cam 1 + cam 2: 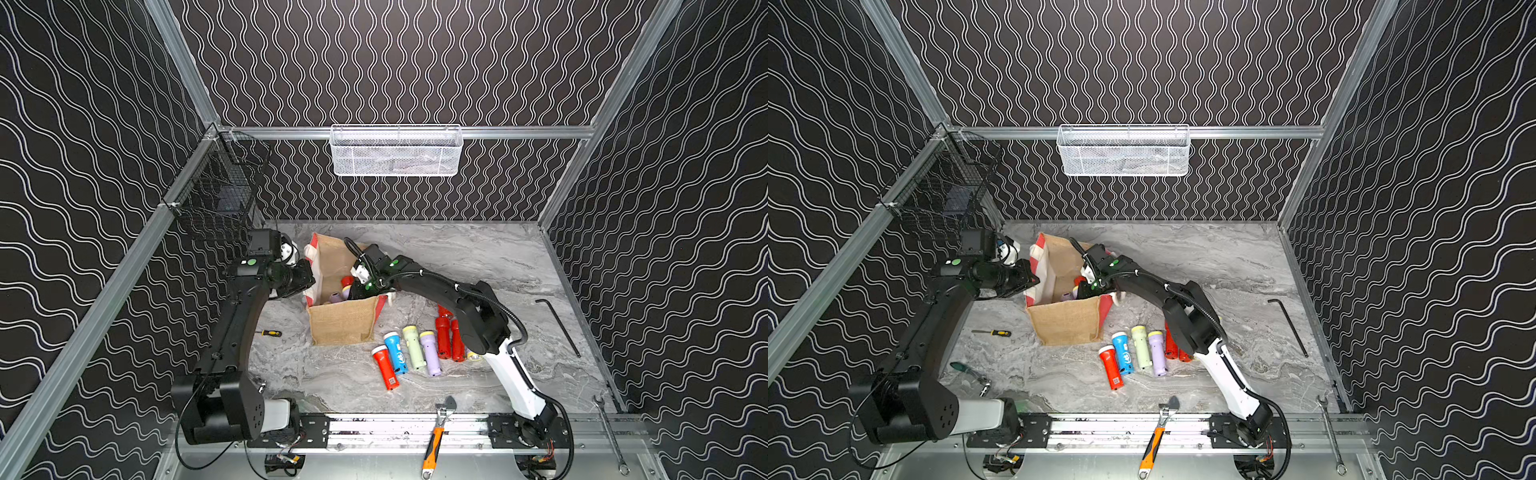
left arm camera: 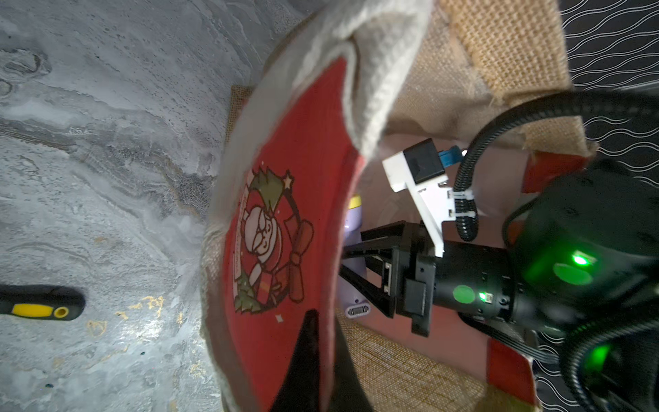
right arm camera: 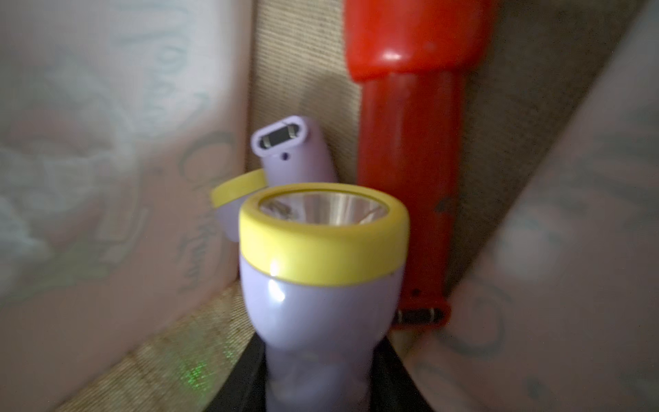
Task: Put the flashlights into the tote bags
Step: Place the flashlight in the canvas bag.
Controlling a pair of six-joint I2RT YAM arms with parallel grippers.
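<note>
The tote bag [image 1: 340,328] [image 1: 1065,322] stands open left of the table's middle, with burlap sides and a red Santa panel [image 2: 285,142]. My left gripper [image 2: 322,342] [image 1: 308,289] is shut on the top edge of that red panel. My right gripper [image 3: 321,378] [image 1: 353,293] reaches down inside the bag, shut on a lilac flashlight [image 3: 321,303] with a yellow ring. Two other lilac flashlights [image 3: 296,157] and a red one [image 3: 406,178] lie in the bag. On the table right of the bag lie red [image 1: 385,368], blue [image 1: 395,353], pale green [image 1: 414,347], lilac [image 1: 430,352] and three more red flashlights [image 1: 442,336], and another partly hidden under my right arm.
A yellow-black screwdriver [image 1: 270,333] lies left of the bag. An orange-handled wrench [image 1: 434,440] rests on the front rail, a spanner [image 1: 611,432] at the front right, a hex key [image 1: 559,326] at the right. A white mesh basket [image 1: 395,149] and a black wire basket [image 1: 216,195] hang on the walls.
</note>
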